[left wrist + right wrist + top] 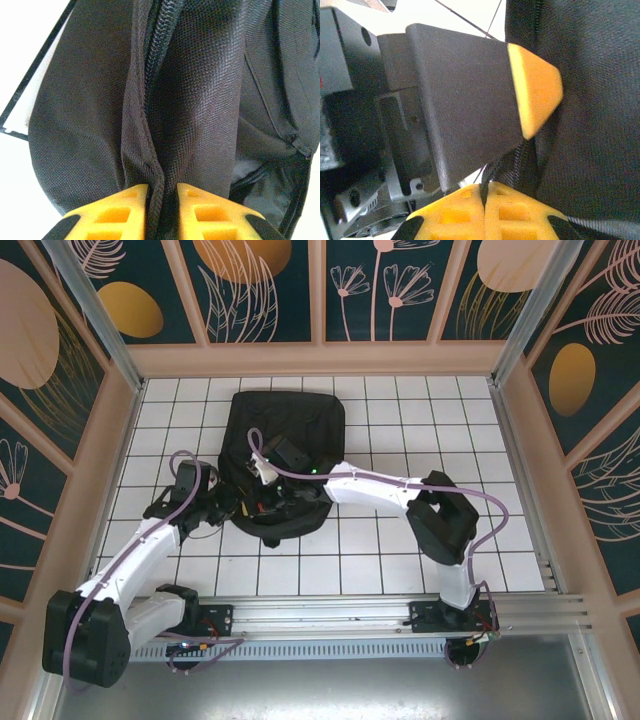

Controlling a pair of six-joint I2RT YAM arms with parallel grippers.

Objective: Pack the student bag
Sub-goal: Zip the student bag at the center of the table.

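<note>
The left arm (140,550) is stretched forward and rightward from its near-left base, and the left hand (228,508) is pointed to the right. Up close, its yellow fingers (120,210) are drawn almost together, and a fold of the student bag (200,100) is pinched between them. The right arm (375,485) is bent sharply at the elbow and reached leftward. The right hand (484,192) is held with its fingers pressed flat together, just beside one fingertip of the left hand.

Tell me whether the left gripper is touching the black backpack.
Touching. In the left wrist view the left gripper has its yellow fingers closed on a fold of the soft black fabric backpack beside its zipper, cloth pressed between them.
</note>
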